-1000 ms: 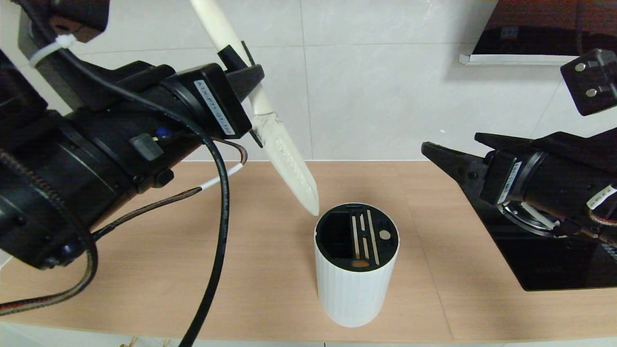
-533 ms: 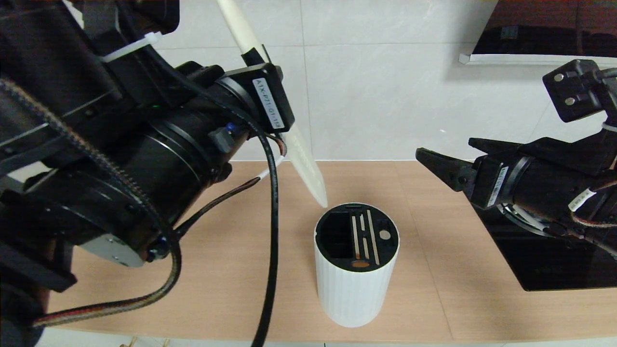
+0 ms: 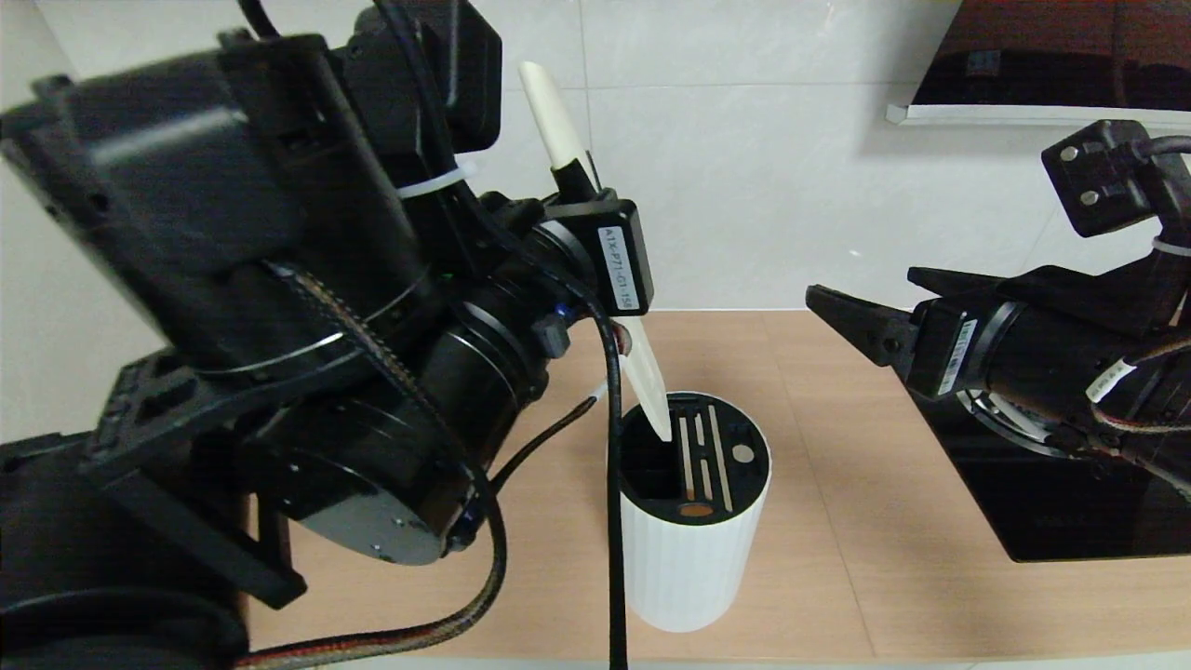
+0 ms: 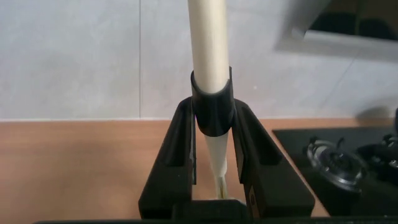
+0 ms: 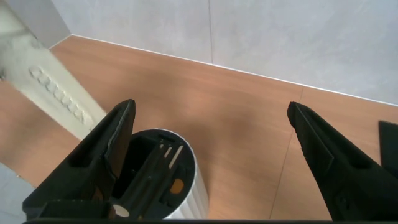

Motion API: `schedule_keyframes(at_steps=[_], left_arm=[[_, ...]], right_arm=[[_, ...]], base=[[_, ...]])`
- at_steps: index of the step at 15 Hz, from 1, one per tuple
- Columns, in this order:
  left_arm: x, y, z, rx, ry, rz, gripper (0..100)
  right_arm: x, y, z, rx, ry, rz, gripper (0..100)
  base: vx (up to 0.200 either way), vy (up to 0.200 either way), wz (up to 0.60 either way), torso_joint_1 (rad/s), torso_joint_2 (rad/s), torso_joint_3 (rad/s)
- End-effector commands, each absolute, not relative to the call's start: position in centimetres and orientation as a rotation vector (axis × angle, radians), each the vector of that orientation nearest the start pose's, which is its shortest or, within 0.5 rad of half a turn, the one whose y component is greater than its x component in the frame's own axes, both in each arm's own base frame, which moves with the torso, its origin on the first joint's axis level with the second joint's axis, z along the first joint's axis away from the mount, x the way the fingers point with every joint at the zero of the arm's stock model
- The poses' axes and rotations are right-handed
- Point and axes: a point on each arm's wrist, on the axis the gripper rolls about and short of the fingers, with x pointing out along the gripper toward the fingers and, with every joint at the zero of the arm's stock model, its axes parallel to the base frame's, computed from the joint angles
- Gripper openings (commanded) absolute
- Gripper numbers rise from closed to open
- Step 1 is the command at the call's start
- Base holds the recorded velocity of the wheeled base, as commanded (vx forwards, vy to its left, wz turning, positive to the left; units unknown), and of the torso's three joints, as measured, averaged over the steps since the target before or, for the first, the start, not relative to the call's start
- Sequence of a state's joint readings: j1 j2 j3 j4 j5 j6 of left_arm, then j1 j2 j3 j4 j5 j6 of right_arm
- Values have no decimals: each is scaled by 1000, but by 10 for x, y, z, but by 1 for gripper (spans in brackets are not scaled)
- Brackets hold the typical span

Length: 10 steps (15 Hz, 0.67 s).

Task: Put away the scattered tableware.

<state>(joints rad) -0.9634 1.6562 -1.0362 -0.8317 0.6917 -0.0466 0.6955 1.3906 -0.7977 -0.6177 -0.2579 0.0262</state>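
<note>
A white knife [image 3: 558,130] with a pale handle and white blade is held point-down, my left gripper [image 3: 579,181] shut on its handle. The blade tip [image 3: 661,423] sits at the large opening in the black top of the white ribbed knife holder [image 3: 689,558], which stands upright on the wooden counter. In the left wrist view the handle [image 4: 209,56] rises between the fingers of the left gripper [image 4: 211,130]. My right gripper [image 3: 870,290] hovers right of the holder, open and holding nothing. Its wrist view shows the holder [image 5: 163,180] and the blade [image 5: 56,93] near one finger [image 5: 106,155].
A black hob [image 3: 1070,512] lies in the counter at the right, one burner [image 4: 336,163] visible. A dark range hood [image 3: 1051,56] hangs above it. A white tiled wall [image 3: 744,186] backs the wooden counter [image 3: 837,558].
My left arm swung right and down, bringing the knife tip from beside the holder's rim to its large opening. The right gripper stayed almost still.
</note>
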Motion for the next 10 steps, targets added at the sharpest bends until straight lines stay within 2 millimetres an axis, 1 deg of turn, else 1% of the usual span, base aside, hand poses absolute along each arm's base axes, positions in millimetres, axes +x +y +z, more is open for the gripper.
schedule_keyframes(at_steps=[1,10], left_arm=[[191,-254,267,-178,-109,-280,0],[196,-261,249,-136,-70,-279,0]], right_arm=[[186,147,261,33,-9,436,100],[189,150,256,25,7,436,100]], base=[[0,0,0,0,0,0],[0,0,0,0,0,0]])
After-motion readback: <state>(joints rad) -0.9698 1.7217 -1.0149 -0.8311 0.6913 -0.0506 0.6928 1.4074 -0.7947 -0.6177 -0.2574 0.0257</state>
